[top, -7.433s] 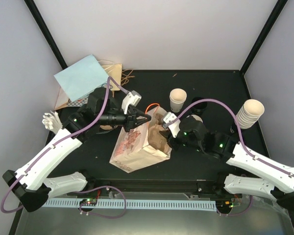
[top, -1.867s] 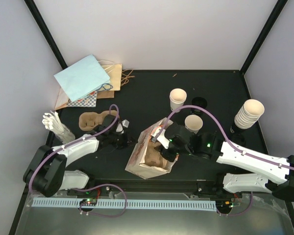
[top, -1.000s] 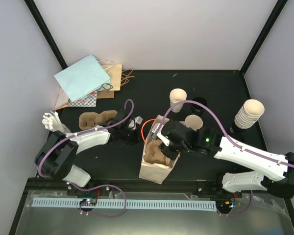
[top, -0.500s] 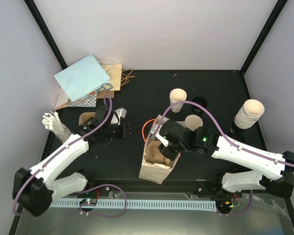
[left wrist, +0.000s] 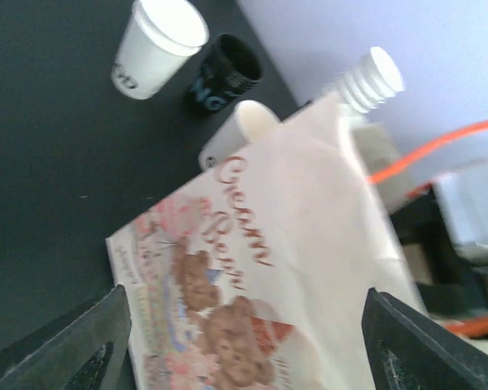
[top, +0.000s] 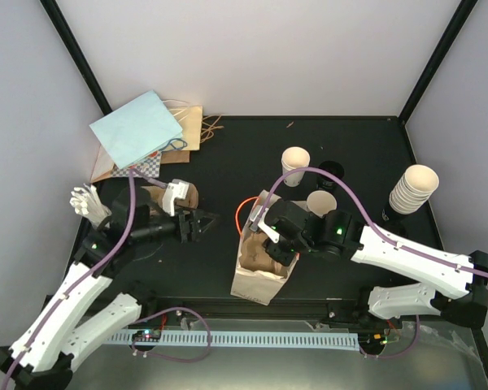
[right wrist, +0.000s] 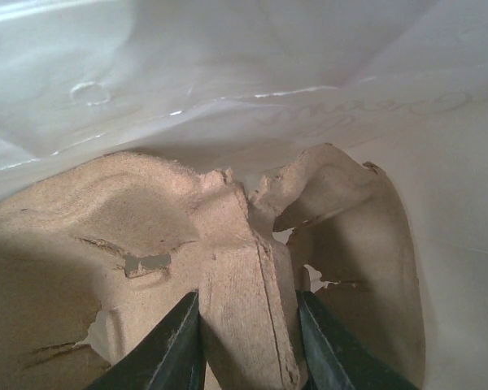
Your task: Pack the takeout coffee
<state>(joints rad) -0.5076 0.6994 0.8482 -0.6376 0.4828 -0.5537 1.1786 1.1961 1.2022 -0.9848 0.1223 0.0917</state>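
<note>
The printed cream bag stands upright at the table's middle, its side filling the left wrist view. My right gripper reaches into the bag's mouth and is shut on the centre ridge of the brown pulp tray, one finger on each side of it. My left gripper hangs open to the left of the bag, apart from it, with nothing between its fingers. Two open-topped cream coffee cups stand behind the bag.
A stack of cream cups stands at the right. A black cup sits behind the nearer cup. Another pulp tray lies under the left wrist. Flat paper bags lie back left, white cutlery far left.
My left gripper has opened, let go of the bag and drawn back to the left. The bag now stands upright. The right gripper keeps its hold on the tray.
</note>
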